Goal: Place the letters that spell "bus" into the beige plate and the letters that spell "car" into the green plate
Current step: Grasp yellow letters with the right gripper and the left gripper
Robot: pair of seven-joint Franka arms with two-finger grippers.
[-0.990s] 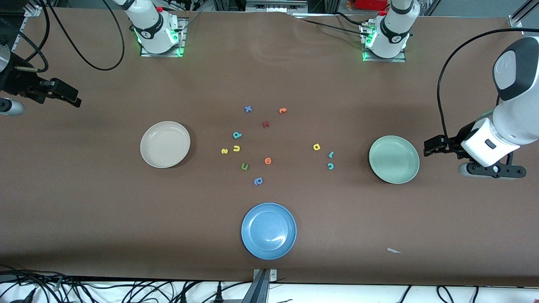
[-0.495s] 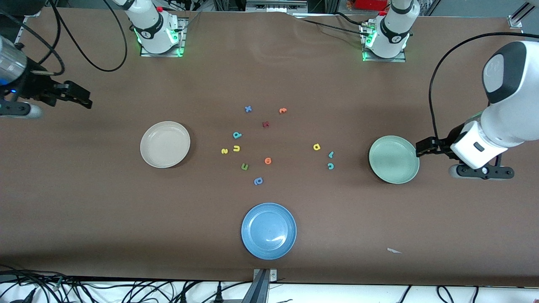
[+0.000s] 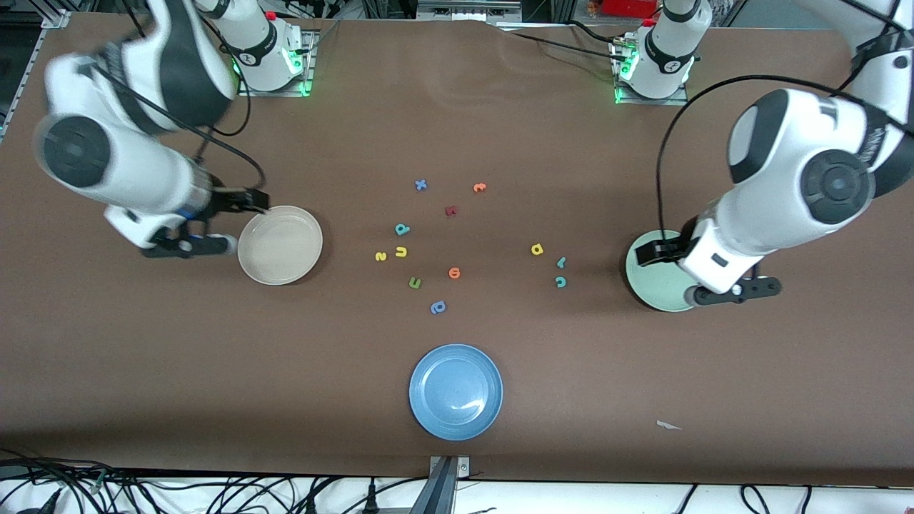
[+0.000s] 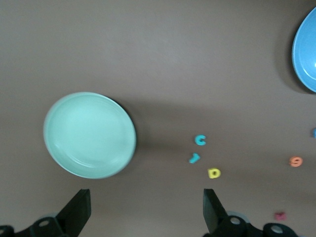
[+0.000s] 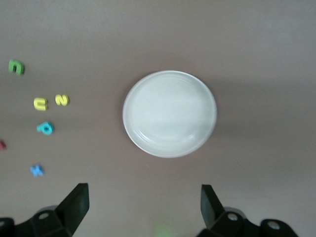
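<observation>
Both grippers hang spread and empty. The left gripper (image 3: 660, 251) is over the rim of the green plate (image 3: 653, 282); its letters, the yellow a (image 3: 537, 249), teal r (image 3: 560, 262) and teal c (image 3: 560, 282), lie clustered toward the table's middle from that plate. The right gripper (image 3: 258, 201) sits over the rim of the beige plate (image 3: 280, 245); b (image 3: 403, 229), u (image 3: 400, 252) and s (image 3: 380, 255) also lie toward the middle. Both plates are empty, and so is the blue plate (image 3: 455, 392).
</observation>
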